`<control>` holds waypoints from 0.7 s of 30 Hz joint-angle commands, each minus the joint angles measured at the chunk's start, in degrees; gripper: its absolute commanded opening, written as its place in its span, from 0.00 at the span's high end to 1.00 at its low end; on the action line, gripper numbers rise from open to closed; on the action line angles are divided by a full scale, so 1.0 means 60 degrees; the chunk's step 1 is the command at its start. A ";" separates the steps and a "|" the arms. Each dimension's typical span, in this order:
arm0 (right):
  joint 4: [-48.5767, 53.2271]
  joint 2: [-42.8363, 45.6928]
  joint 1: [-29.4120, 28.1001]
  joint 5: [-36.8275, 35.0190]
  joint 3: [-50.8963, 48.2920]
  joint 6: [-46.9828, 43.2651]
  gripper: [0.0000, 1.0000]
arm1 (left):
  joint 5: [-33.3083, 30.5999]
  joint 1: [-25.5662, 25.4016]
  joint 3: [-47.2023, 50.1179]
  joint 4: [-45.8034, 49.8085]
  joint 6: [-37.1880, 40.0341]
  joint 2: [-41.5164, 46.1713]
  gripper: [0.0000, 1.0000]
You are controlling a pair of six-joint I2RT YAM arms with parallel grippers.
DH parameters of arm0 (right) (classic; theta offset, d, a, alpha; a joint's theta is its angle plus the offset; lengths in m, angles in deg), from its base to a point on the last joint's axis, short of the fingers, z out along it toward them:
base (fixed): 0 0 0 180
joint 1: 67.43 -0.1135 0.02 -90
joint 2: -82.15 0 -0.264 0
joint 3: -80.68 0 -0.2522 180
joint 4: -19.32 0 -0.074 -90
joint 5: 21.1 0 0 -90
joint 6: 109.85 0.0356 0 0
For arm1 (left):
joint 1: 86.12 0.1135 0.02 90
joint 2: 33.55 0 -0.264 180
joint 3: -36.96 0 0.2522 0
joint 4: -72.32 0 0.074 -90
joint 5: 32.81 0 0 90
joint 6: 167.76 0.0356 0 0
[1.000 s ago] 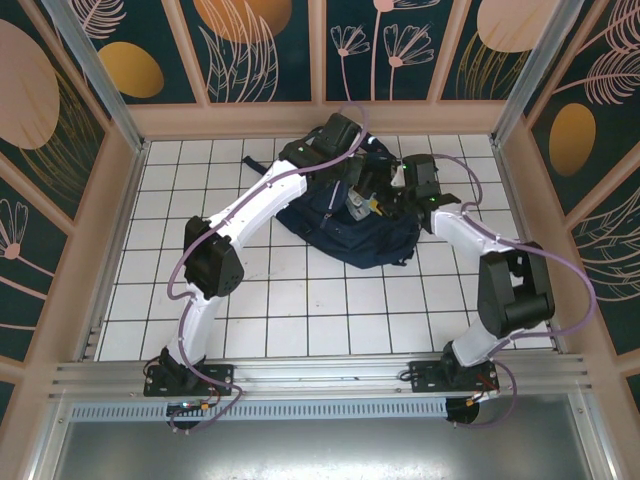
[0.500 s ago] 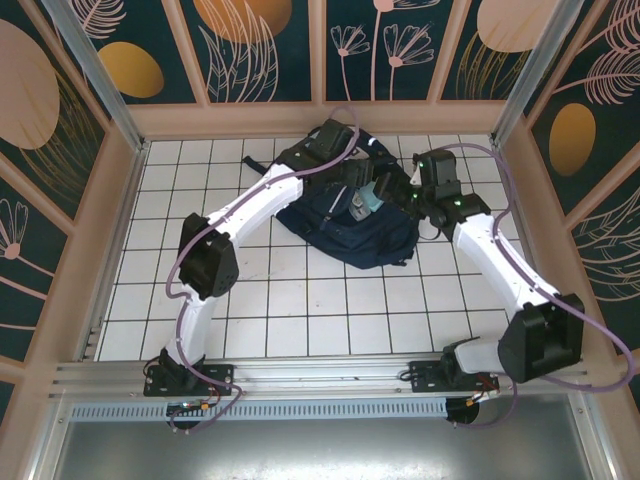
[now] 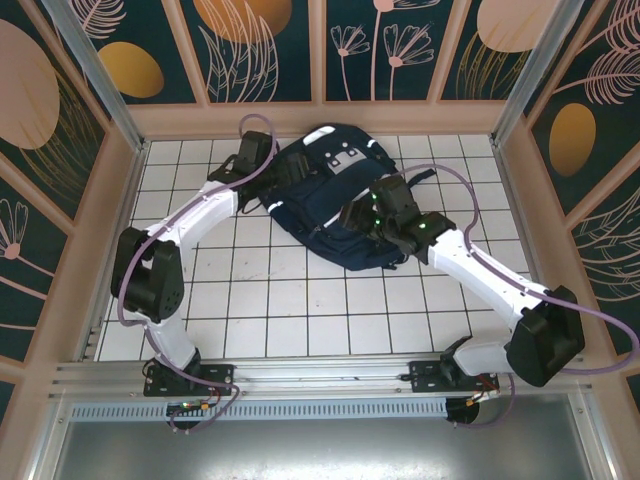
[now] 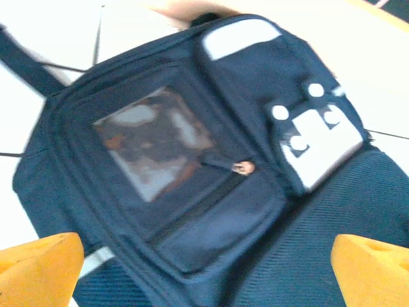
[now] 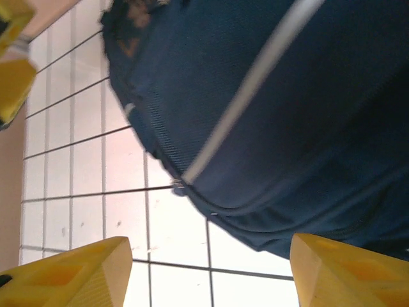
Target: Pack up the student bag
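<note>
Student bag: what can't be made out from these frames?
- Student bag main opening, whether zipped: top external, right arm overlaps its right side.
- Print behind the front window: left wrist, motion blur.
- Bag's far end: right wrist, cut by the frame edge.

One student bag (image 3: 330,195) lies on one tiled table (image 3: 250,300), toward 12 o'clock in the top view. Two arms (image 3: 200,215) reach it, with one left gripper (image 3: 280,170) at its 9 o'clock and one right gripper (image 3: 352,216) at its 5 o'clock. Each wrist view shows two yellow fingers (image 4: 41,268), at 7 and 5 o'clock. The left wrist view shows one window pocket (image 4: 153,141), one zipper pull (image 4: 243,167), one grey-white patch (image 4: 319,147) bearing four round studs (image 4: 279,112), and one strap (image 4: 25,61). The right wrist view shows one white stripe (image 5: 255,77).
</note>
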 commanded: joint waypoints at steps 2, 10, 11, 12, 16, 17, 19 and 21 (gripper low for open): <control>-0.0691 0.0302 0.0180 -0.0679 -0.0853 0.0979 0.33 | 0.0195 0.0021 0.0656 -0.0597 -0.0391 -0.0286 0.01; -0.3096 -0.0189 -0.0542 -0.0680 -0.1640 0.2474 0.33 | 0.0623 0.0098 0.1541 -0.1608 -0.1886 -0.1162 0.08; -0.3184 -0.0299 -0.0775 -0.0983 -0.1567 0.2488 0.34 | 0.0682 0.0108 0.1609 -0.1800 -0.2067 -0.1261 0.09; -0.3268 -0.0387 -0.0987 -0.1269 -0.1523 0.2508 0.33 | 0.0644 0.0109 0.1629 -0.1950 -0.2202 -0.1374 0.10; -0.3300 -0.0869 -0.1120 -0.1747 -0.1474 0.2491 0.32 | 0.0556 0.0123 0.1327 -0.2283 -0.2471 -0.2015 0.15; -0.3331 -0.0977 -0.1044 -0.1817 -0.1529 0.2483 0.31 | 0.0580 0.0137 0.1174 -0.2285 -0.2486 -0.2231 0.21; -0.3497 -0.1081 -0.0840 -0.1832 -0.1679 0.2450 0.31 | 0.0726 0.0167 0.0961 -0.2269 -0.2606 -0.2596 0.36; -0.3715 -0.1166 -0.0548 -0.1742 -0.1858 0.2397 0.31 | 0.0768 0.0167 0.1044 -0.2485 -0.2651 -0.2689 0.58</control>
